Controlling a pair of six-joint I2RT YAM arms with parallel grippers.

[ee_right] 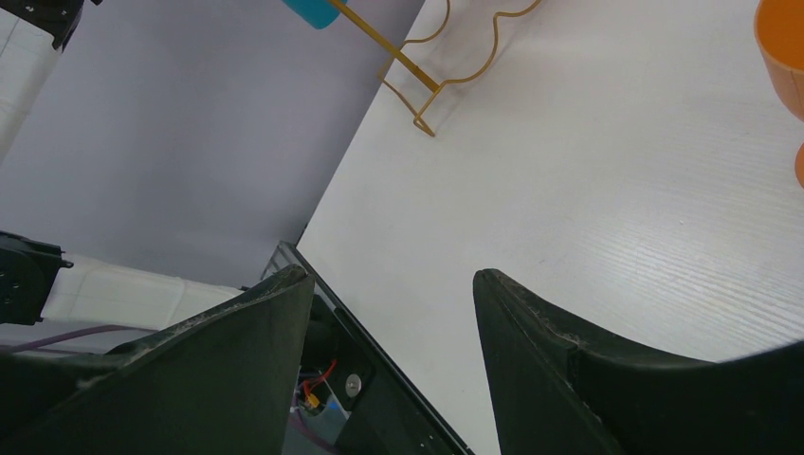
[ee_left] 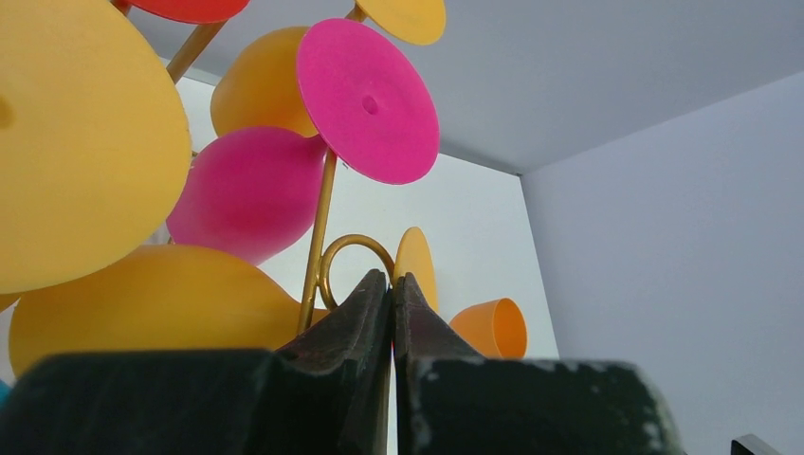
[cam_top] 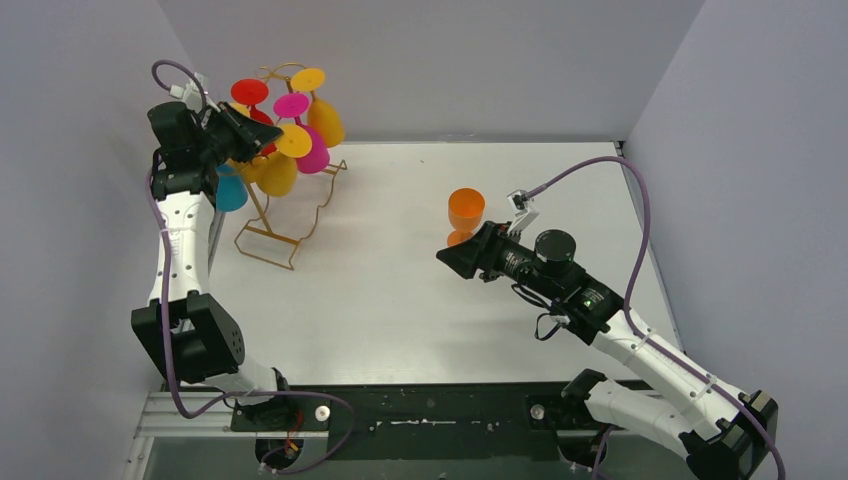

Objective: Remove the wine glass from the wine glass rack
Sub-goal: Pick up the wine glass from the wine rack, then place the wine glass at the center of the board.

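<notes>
The gold wire wine glass rack [cam_top: 265, 260] stands at the table's far left, with several coloured wine glasses hanging bowl-down from it: red [cam_top: 250, 92], magenta [cam_top: 291, 104], yellow [cam_top: 293, 140] and teal [cam_top: 230, 190]. My left gripper [cam_top: 265, 140] is up among them beside the red glass. In the left wrist view its jaws [ee_left: 392, 278] are pressed together just before a gold scroll loop [ee_left: 356, 239], and a yellow glass's stem is held between them. An orange wine glass [cam_top: 466, 210] stands upright on the table. My right gripper [cam_top: 445, 258] hovers open and empty just in front of it.
Grey walls close in the table on the left, back and right. In the right wrist view the rack's wavy base rail [ee_right: 406, 64] lies far ahead, the orange glass [ee_right: 782, 47] sits at the right edge, and the table's near edge runs under the fingers.
</notes>
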